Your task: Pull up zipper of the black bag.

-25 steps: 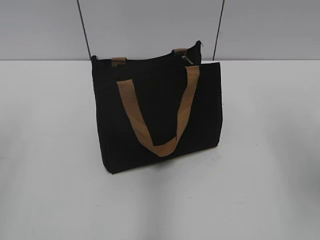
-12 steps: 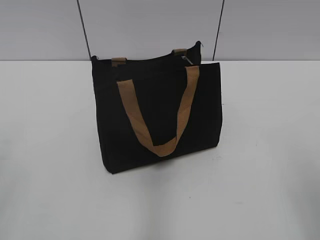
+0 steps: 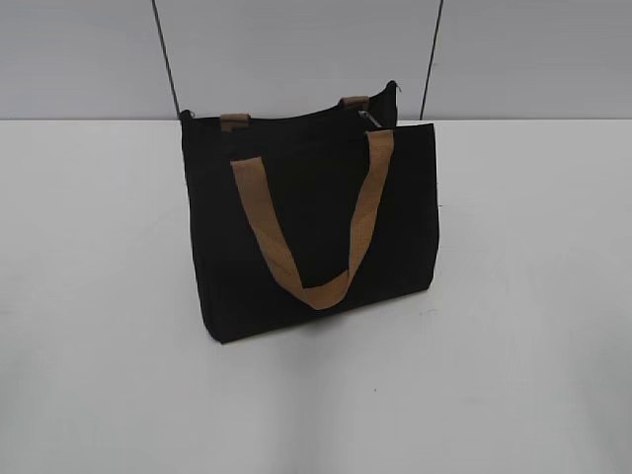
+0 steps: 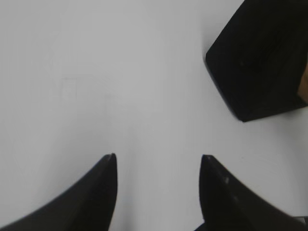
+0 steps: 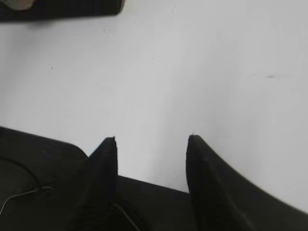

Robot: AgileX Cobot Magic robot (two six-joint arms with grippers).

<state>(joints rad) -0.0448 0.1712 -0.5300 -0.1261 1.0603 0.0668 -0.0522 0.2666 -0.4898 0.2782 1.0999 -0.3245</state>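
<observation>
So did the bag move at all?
No. The bag sits in the same spot, its top corners lined up with the two dark wall lines as before.

The left end effector (image 4: 159, 161) hovers with fingers spread over the white counter (image 4: 96, 72), the black bag's (image 4: 260, 53) corner at upper right.
</observation>
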